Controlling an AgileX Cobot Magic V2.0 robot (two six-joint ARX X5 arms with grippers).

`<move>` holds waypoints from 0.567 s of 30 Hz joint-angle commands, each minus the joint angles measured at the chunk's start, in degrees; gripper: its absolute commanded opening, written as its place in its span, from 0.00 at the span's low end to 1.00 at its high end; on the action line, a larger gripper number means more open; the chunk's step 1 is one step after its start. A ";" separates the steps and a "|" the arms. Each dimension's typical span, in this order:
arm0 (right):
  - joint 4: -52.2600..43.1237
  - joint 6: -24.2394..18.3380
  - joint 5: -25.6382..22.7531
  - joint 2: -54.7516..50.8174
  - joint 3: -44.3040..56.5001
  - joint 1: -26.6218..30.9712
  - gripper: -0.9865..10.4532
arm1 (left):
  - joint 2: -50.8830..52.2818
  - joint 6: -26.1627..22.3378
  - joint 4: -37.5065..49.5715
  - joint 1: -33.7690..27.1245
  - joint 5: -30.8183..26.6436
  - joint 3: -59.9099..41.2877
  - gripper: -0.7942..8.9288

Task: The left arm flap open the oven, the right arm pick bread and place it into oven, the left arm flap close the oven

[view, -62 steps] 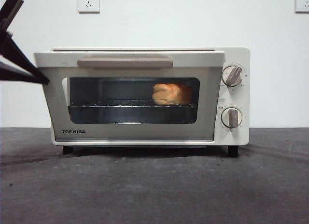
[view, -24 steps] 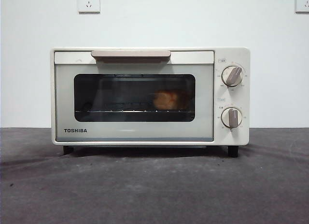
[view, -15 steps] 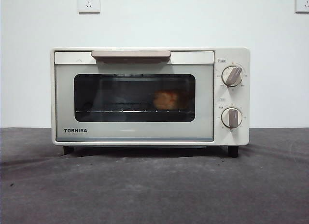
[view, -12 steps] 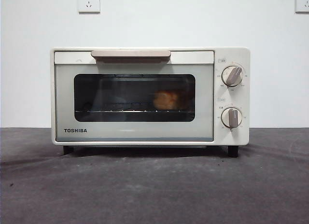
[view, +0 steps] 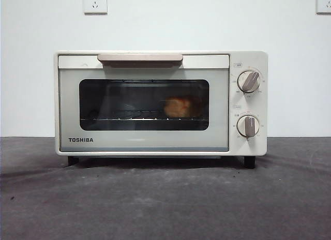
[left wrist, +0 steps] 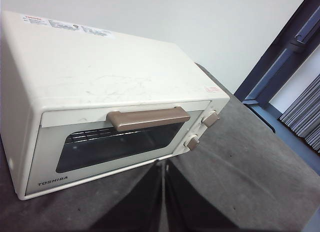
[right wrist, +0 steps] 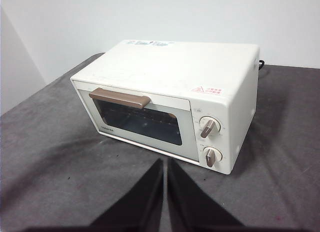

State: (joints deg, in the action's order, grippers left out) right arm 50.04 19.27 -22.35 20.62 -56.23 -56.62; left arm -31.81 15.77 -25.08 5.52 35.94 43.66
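Oven (view: 160,103) door closed; bread (view: 177,107) inside on the rack. Left gripper (left wrist: 163,192) and right gripper (right wrist: 165,192) pressed together, well clear of oven.

The oven (view: 145,103) carries the brand "TOSHIBA" in dark capitals at the lower left of its door. Stickers on its top and small markings around the knobs are too small to read.

Two white wall sockets (view: 95,2) sit above a dark grey tablecloth (view: 165,204) (slightly rumpled).
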 commanded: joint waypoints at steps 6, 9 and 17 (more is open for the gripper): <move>-0.74 -0.42 -0.22 0.20 -0.87 -0.63 0.09 | 0.96 -11.50 0.94 -0.55 -2.84 0.94 0.12; -0.74 -0.42 -0.22 0.20 -0.87 -0.63 0.09 | 2.34 -18.99 0.85 -1.49 -4.44 -0.50 0.12; -0.74 -0.42 -0.22 0.20 -0.87 -0.63 0.09 | 11.10 -14.49 11.10 -4.81 -19.78 -19.28 0.12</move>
State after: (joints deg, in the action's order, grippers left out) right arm 49.93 19.27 -22.35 20.62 -56.23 -56.62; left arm -21.82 -0.64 -15.97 0.75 17.69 25.89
